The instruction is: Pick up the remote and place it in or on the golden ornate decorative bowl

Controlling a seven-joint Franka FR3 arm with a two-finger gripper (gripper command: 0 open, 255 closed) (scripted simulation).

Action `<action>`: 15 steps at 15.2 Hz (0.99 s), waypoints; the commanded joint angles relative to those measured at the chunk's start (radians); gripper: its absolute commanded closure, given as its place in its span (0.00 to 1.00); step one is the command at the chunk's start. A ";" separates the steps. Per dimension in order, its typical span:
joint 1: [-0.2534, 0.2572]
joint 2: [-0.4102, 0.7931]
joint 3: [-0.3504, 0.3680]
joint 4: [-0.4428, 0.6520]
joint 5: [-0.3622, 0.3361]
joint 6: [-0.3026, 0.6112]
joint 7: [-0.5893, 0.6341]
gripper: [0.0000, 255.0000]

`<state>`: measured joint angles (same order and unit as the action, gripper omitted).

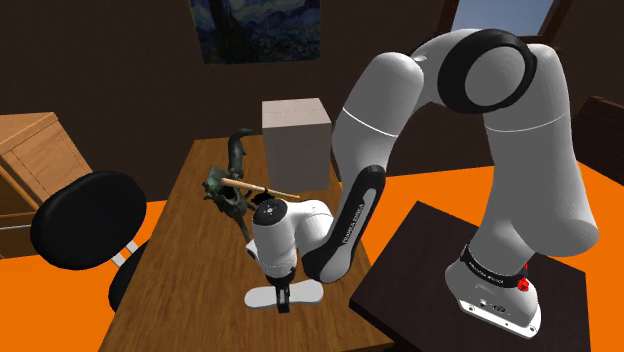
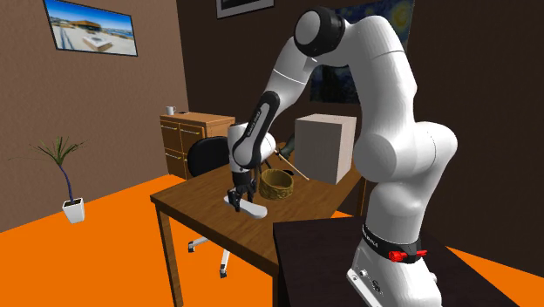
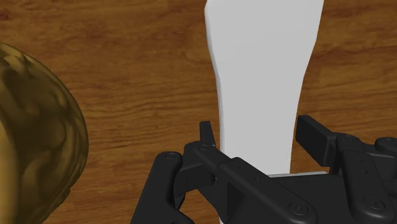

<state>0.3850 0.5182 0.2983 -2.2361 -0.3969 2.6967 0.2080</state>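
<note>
**Fingers straddle the white remote on the counter**

The remote (image 3: 264,63), plain white and narrowed at its middle, lies flat on the wooden counter (image 1: 190,300), near the edge that faces the dark stand (image 1: 430,270). The arm bends down over it, and the gripper (image 3: 257,130) sits low over the remote's narrow part. The fingers (image 3: 312,135) stand apart, one on each side of the remote. The one farther from the bowl lies against the remote's edge. A sliver of wood shows between the remote and the one nearer the bowl, so nothing is clamped. The golden bowl (image 2: 277,183) sits on the same counter near the remote and apart from it, with a thin rod (image 1: 265,188) behind it. Behind the bowl stands a pale box (image 2: 324,148). A black chair (image 1: 85,218) stands beside the counter at the shoulder view's left.
</note>
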 commanded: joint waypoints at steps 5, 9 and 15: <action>-0.035 -0.081 0.045 -0.023 0.050 -0.056 -0.037 1.00; -0.056 -0.132 0.073 -0.032 0.086 -0.096 -0.064 1.00; -0.083 -0.206 0.110 -0.038 0.143 -0.159 -0.105 1.00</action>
<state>0.3057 0.3241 0.4024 -2.2737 -0.2634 2.5490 0.1092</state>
